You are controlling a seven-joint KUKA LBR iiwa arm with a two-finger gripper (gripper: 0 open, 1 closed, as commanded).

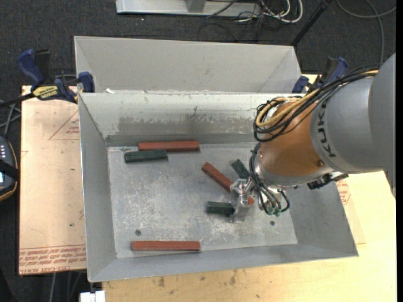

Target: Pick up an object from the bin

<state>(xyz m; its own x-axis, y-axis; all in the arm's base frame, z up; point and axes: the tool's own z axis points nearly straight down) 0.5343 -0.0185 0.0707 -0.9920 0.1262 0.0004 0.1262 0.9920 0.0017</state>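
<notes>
Grey metal walls of the bin (182,115) frame the camera view. Your gripper (242,195) sits low on the bin floor, right of centre in the frame, under the orange wrist cover (289,153). A short dark green block (220,209) lies just to its lower left, with its right end reaching the gripper's tip. You cannot tell whether the two touch, or whether the gripper is open or closed, because the wrist crowds that spot. A tilted reddish-brown stick (217,176) lies near the gripper on its upper left. Beside that stick is a second dark green piece (239,167), partly tucked under the wrist. Well apart are a long reddish-brown bar (169,146) and a dark green bar (146,156) by the back wall, and another reddish-brown bar (165,246) along the front. The green block looks like your likeliest target. Shift towards the lower left so you close over its middle rather than its end, and squeeze across its narrow width. Keep clear of the tilted stick, then lift straight up and confirm the block comes with you.
</notes>
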